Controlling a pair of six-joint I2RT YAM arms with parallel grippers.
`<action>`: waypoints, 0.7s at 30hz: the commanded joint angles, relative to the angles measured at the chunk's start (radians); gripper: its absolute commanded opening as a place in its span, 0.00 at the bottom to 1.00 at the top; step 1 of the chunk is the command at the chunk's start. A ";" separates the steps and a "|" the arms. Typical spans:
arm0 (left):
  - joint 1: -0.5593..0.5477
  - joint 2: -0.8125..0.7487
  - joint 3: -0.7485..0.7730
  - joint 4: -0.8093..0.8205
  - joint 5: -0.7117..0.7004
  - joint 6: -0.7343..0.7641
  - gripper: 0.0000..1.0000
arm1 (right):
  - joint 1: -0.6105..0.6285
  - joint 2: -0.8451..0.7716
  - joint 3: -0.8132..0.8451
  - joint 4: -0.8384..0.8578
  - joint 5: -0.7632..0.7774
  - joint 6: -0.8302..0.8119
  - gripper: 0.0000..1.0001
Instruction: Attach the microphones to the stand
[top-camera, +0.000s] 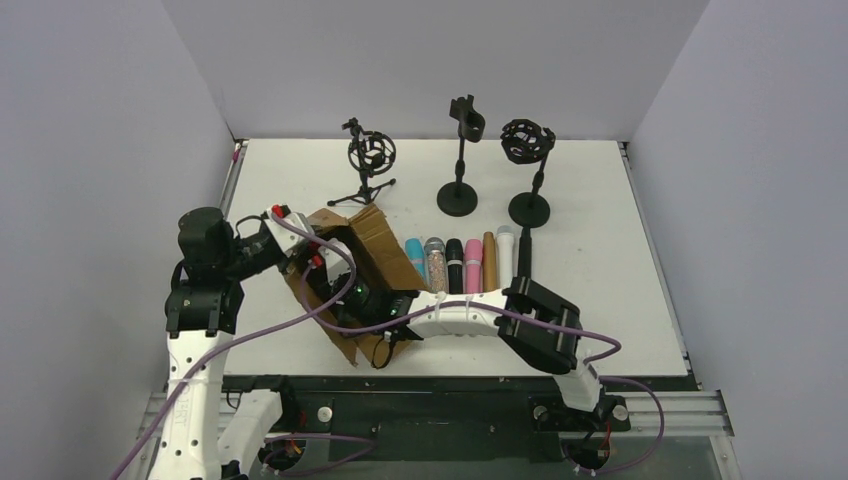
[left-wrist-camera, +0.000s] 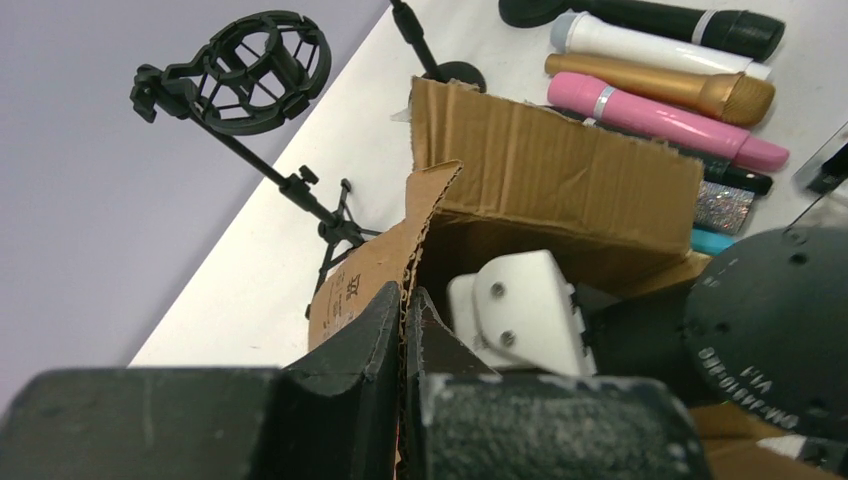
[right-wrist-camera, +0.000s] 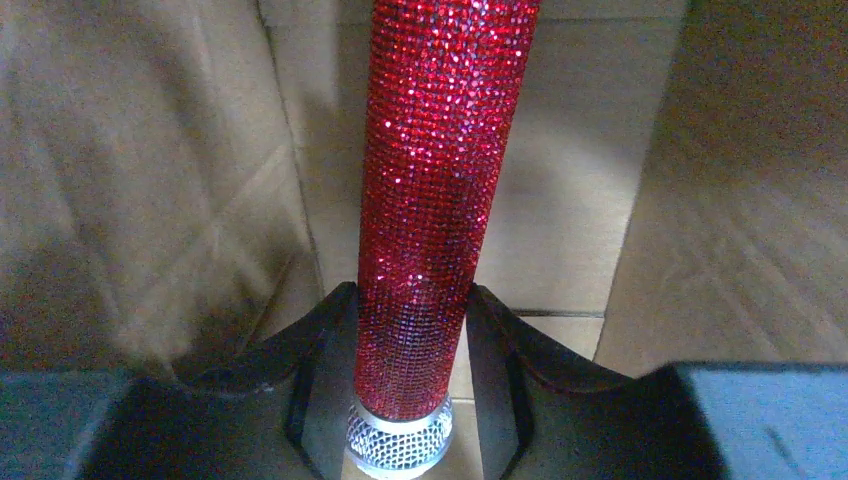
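A red glittery microphone (right-wrist-camera: 440, 170) with a grey mesh head stands inside a cardboard box (top-camera: 368, 243). My right gripper (right-wrist-camera: 412, 300) reaches into the box (right-wrist-camera: 130, 150) and is shut on the mic's body just above the head. My left gripper (left-wrist-camera: 405, 300) is shut on the edge of a box flap (left-wrist-camera: 365, 285) at the box's left side (top-camera: 300, 252). Several more microphones (top-camera: 464, 263), teal, glittery, black, pink, golden-brown and white, lie in a row on the table right of the box. They also show in the left wrist view (left-wrist-camera: 660, 100).
Three black stands are at the back of the white table (top-camera: 600, 260): a tripod with shock mount (top-camera: 371, 155), a clip stand (top-camera: 462, 150) and a round-base shock mount (top-camera: 527, 145). The tripod stand (left-wrist-camera: 262, 75) is near the box. Grey walls close in both sides.
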 joint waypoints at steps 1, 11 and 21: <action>0.008 0.010 -0.011 0.072 -0.053 0.065 0.00 | -0.008 -0.151 -0.077 -0.010 -0.032 0.010 0.00; 0.027 0.064 -0.008 0.156 -0.086 0.060 0.00 | -0.008 -0.308 -0.148 -0.051 -0.132 0.043 0.00; 0.053 0.105 -0.023 0.241 -0.161 0.071 0.00 | -0.017 -0.462 -0.202 -0.185 -0.202 0.053 0.00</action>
